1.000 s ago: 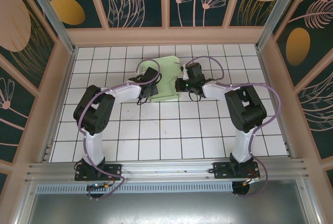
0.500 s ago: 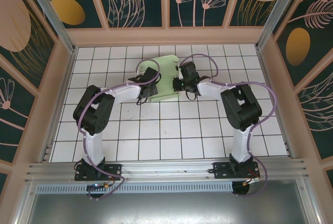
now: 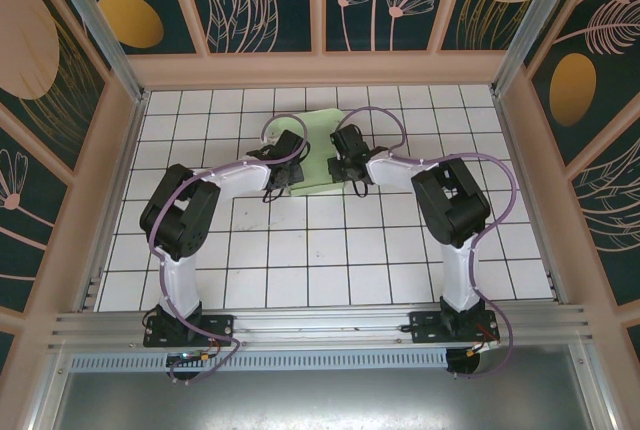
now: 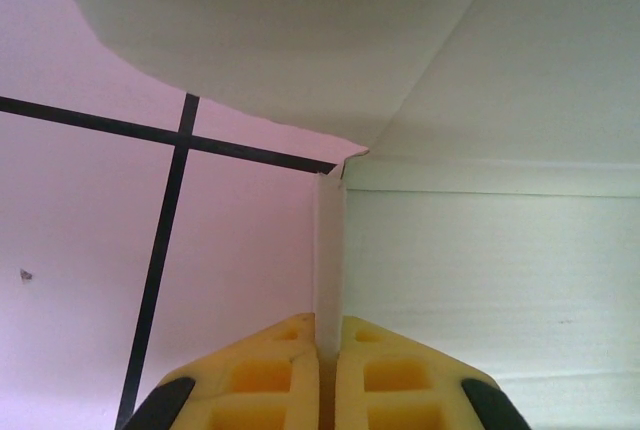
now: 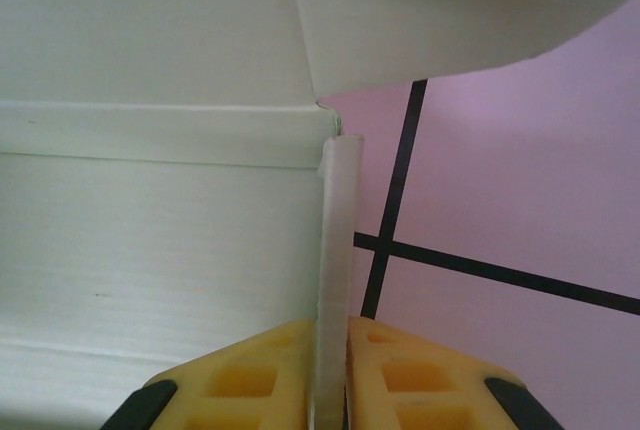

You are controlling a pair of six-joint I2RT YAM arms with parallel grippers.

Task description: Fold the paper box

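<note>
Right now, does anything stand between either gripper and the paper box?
Nothing visible does. The left gripper is shut on an upright side wall of the paper box, and the right gripper has the opposite wall between its fingers.

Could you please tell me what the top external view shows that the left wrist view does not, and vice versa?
Top external: the paper box lying on the tiled table, between the left gripper and the right gripper.
Left wrist: up close, the left gripper's yellow fingers shut on a thin side wall of the box, with a rounded flap beyond.
Both: the mint card and the black-lined tiles.
</note>
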